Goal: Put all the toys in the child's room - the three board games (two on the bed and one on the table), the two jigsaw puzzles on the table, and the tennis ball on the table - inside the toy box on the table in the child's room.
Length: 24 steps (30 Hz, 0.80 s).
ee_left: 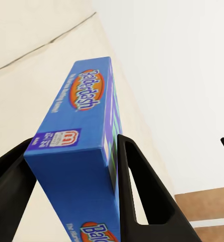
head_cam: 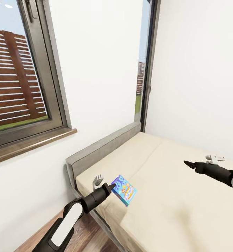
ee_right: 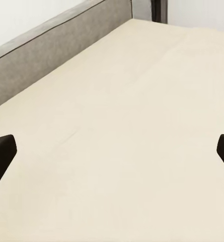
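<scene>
So the left gripper [ee_left: 74,186] is clamped tight on a blue Balderdash board game [head_cam: 124,190], one black finger [ee_left: 142,191] pressed to each broad face, holding it tilted over the bed [head_cam: 172,196] near the grey headboard [head_cam: 102,148]. The right gripper [ee_right: 112,151], over at 3 o'clock, has fingers spread wide and empty above bare beige mattress. Window [head_cam: 22,77] sits at 10 o'clock

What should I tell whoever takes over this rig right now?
Left gripper: shut on the blue rectangular board game box, held just above the beige bed mattress near the grey headboard.
Right gripper: open and empty, over the mattress.
Done: one board game picked up.
Left: carry it to the toy box; every other toy still needs checking.
</scene>
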Motion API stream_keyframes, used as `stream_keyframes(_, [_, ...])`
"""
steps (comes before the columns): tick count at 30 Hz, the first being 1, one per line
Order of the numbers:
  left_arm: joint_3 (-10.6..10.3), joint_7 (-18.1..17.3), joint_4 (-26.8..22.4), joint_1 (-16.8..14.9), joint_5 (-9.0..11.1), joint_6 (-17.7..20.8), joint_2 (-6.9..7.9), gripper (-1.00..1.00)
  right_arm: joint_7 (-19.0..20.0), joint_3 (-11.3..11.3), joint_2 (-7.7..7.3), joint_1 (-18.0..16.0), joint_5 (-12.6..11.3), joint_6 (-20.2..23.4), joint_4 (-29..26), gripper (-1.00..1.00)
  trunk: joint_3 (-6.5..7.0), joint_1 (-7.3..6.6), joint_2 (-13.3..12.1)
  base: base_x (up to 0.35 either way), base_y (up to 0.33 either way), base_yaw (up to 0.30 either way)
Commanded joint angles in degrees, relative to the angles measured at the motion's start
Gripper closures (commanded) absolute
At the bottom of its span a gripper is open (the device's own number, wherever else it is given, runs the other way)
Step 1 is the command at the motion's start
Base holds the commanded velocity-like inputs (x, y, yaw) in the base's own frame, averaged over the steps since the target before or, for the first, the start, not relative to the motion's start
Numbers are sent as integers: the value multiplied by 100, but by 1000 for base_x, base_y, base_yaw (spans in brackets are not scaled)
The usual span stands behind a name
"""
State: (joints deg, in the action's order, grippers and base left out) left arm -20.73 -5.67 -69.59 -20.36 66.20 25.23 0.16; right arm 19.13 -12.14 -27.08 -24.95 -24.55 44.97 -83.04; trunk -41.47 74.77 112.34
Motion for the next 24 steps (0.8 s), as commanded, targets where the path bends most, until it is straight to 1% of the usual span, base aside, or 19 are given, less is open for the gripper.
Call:
stream_keyframes(1, [-1,-5,1,-3,22,18,2,100,29,-8,2,3,12,30,-20,-100,13,-23,-39,0,0,-4])
stream_keyframes(10, [-1,23,6,-3,18,24,2,100,29,-8,6,157,12,30,-194,-100,174,-221,-400,0,0,-1])
stream_keyframes(24, [-2,34,7,-3,19,42,2,100,29,-2,4,230,12,30,-278,-100,426,-529,-961,0,0,-15])
